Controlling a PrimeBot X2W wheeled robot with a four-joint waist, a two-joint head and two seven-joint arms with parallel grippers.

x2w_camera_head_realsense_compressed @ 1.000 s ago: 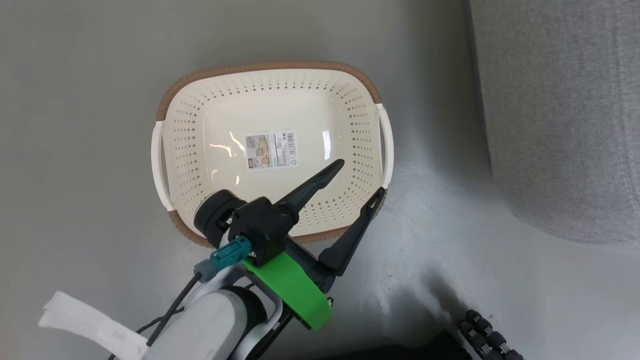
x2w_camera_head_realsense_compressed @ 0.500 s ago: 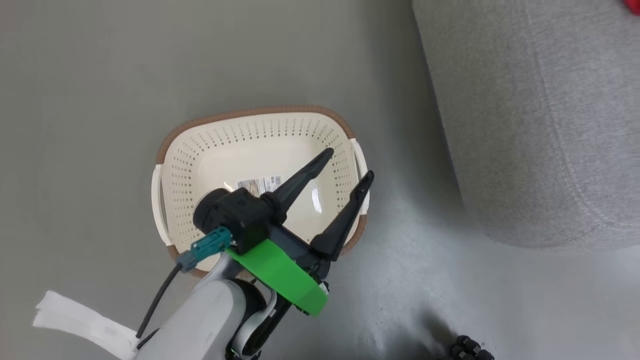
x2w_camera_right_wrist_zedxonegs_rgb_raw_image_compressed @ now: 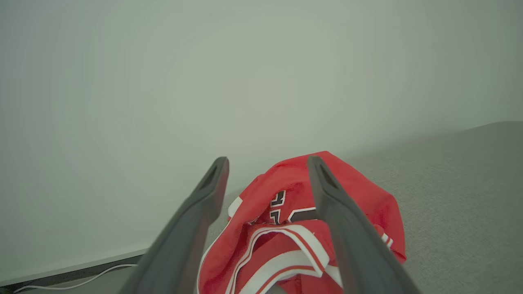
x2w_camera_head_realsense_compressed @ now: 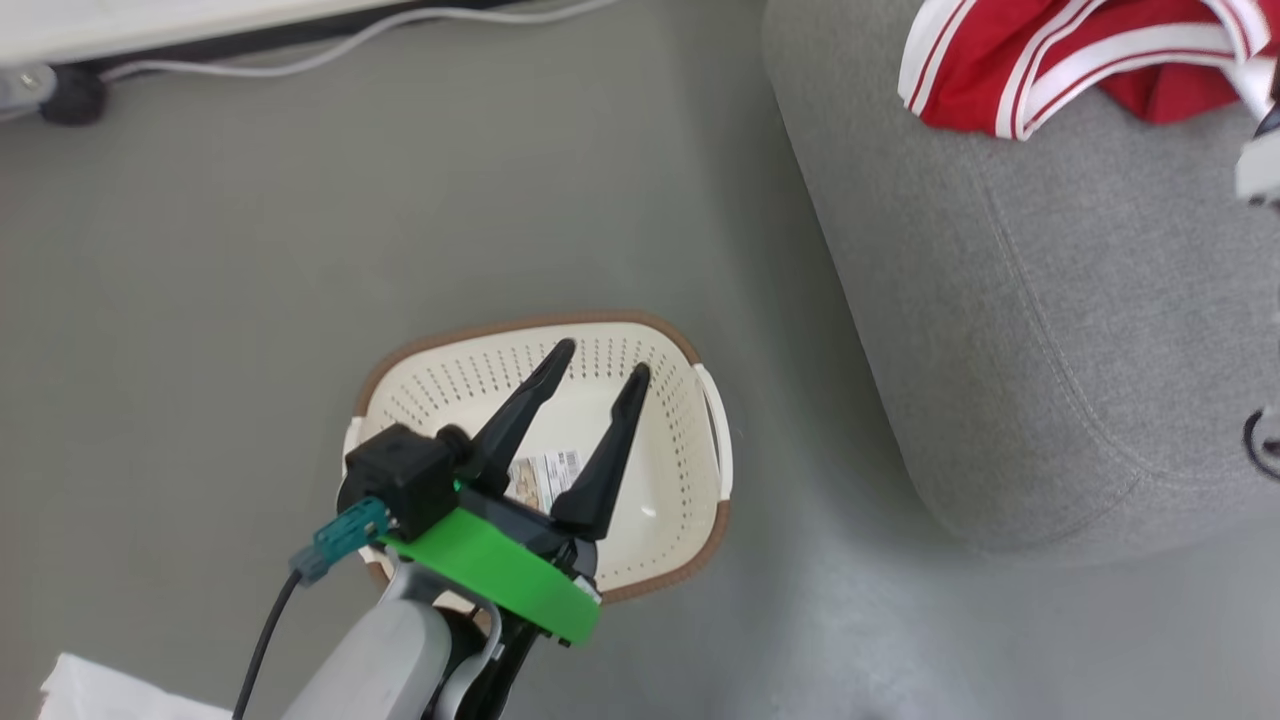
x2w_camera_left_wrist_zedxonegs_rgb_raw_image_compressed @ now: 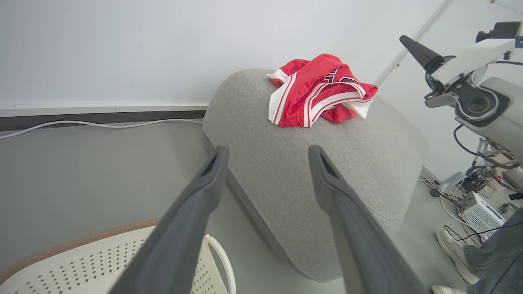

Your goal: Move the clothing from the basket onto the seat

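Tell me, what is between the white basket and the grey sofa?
Nothing but bare grey floor lies between the basket and the sofa; the head view shows it.

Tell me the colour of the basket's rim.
Brown, with a woven look; the rim shows best in the head view.

The clothing (x2w_camera_head_realsense_compressed: 960, 70) is coloured bright red, trimmed with white stripes and marked with black, white-edged lettering. The basket (x2w_camera_head_realsense_compressed: 690, 450) is coloured cream-white, patterned with rows of small holes and edged with a brown rim, while the seat (x2w_camera_head_realsense_compressed: 1050, 330) is covered in plain light-grey fabric. The left gripper (x2w_camera_head_realsense_compressed: 602, 360) is finished in black, and a vivid green bracket (x2w_camera_head_realsense_compressed: 490, 575) is mounted behind it.
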